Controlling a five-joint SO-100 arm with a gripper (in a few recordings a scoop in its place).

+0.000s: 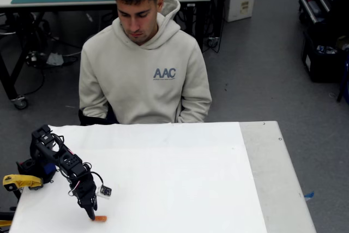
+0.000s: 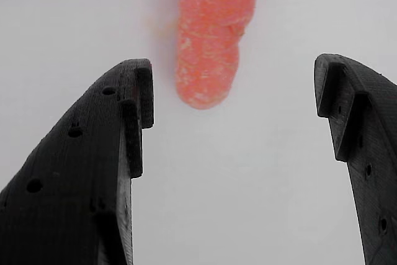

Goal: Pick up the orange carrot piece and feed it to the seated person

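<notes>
My arm bends over and points down at the near left part of the white counter [image 1: 180,178] in the fixed view. My tool [image 1: 90,214] hangs just over the counter top, right beside the orange carrot piece [image 1: 100,218]. The seated person [image 1: 144,64] is at the far side, looking down.

My wrist view shows my tool [image 2: 234,100] partly open, holding nothing. Its two black fingers [image 2: 93,172] stand apart. The orange carrot piece [image 2: 211,35] lies just ahead, with its round end poking between the tips. It looks rough and bumpy, bright orange.
</notes>
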